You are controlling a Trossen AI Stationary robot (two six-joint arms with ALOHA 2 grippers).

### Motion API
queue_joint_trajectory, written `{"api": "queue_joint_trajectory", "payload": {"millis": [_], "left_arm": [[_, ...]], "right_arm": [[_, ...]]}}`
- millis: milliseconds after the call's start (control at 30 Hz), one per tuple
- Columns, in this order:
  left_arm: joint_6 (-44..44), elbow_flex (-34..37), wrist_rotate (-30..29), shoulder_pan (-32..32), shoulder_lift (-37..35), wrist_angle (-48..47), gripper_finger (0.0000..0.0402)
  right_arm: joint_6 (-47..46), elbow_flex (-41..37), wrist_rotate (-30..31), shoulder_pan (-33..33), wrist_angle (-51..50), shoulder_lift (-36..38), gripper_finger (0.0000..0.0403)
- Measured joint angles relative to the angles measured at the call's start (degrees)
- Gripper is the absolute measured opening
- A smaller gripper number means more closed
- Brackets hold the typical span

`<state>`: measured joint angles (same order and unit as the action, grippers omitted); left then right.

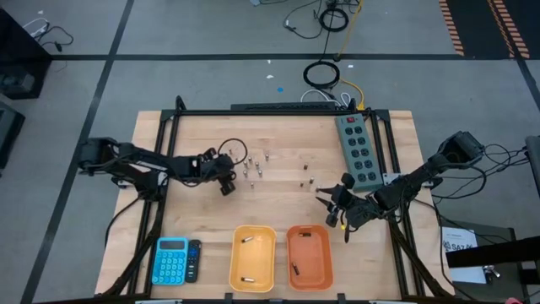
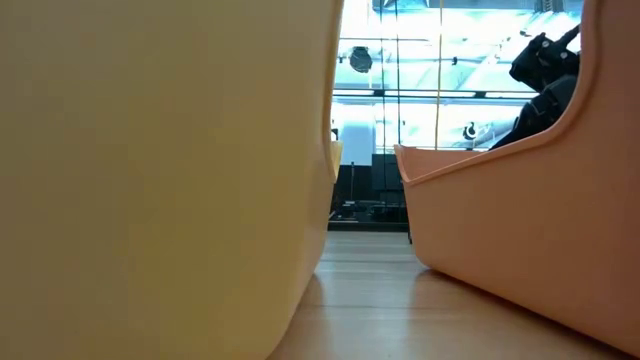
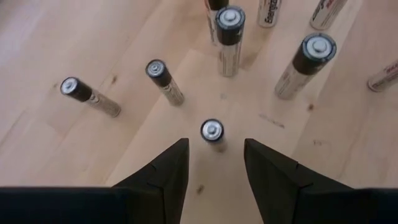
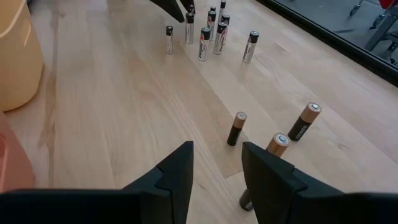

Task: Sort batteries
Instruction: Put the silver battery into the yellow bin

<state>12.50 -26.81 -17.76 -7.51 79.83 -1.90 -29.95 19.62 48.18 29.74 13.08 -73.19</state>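
**Two bins partly filled, most batteries standing on the wood**

My yellow plastic bin (image 1: 253,257) has two small cylinders lying in it, one toward each end. The orange plastic bin (image 1: 309,255) next to it holds two dark cylinders, one near its far end and one toward its near left corner.

The tiny silvery-and-black batteries (image 1: 254,167) stand upright in a cluster mid-surface, and a few copper-topped dark batteries (image 4: 237,128) stand near the grey power strip (image 1: 358,150).

My left fingers (image 3: 213,171) are parted, hovering right over one silvery battery, gripping nothing. My right fingers (image 4: 216,168) are parted too, empty, just beside the copper-topped ones.
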Motion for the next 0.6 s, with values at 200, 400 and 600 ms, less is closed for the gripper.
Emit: {"api": "queue_joint_trajectory", "payload": {"millis": [200,400,600], "left_arm": [[-0.4,0.0,1.2,-0.7,1.9,1.5,0.0165],[0.1,0.0,1.2,-0.7,3.4,3.3,0.0164],[-0.9,0.0,1.0,-0.7,3.9,4.0,0.0164]], "right_arm": [[0.0,0.0,0.0,0.0,0.0,0.0,0.0128],[-0.3,0.0,0.0,0.0,0.0,0.0,0.0128],[-0.4,0.0,0.0,0.0,0.3,0.0,0.0128]]}}
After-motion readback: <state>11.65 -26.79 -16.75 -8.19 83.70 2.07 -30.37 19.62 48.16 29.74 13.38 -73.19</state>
